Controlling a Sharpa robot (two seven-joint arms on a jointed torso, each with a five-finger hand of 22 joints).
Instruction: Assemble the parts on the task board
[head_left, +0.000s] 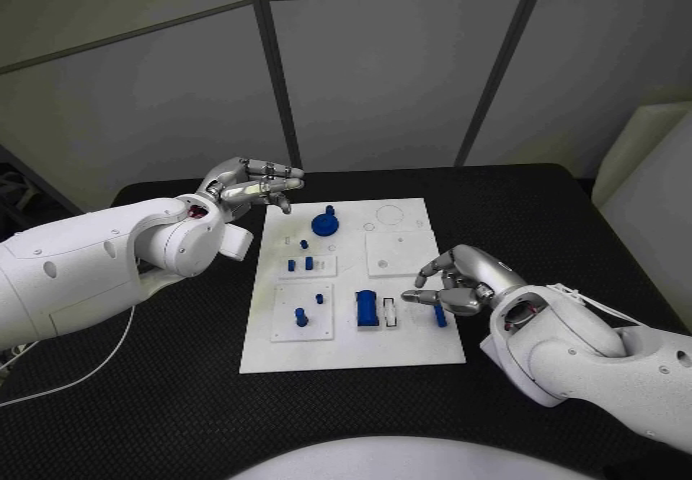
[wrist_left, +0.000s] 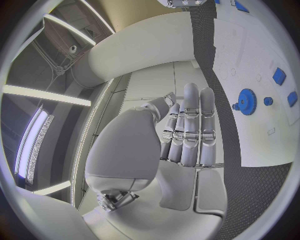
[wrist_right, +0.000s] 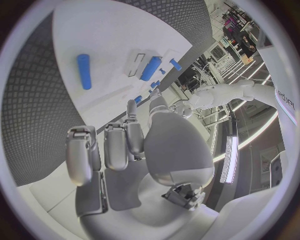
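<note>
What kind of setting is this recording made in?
Probably a robotics lab or test cell: a black table with a white task board of small blue parts, pale partition panels behind.

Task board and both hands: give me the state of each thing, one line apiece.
Task board: flat on the table, white.
Blue gear: on the board's far end, untouched.
Blue cylinder: lying on the board, free.
Blue pin: lying near the board's right edge, not held.
Left hand: empty, fingers apart, off the board's far left corner.
Right hand: empty, thumb and finger apart, over the board's right edge.
</note>
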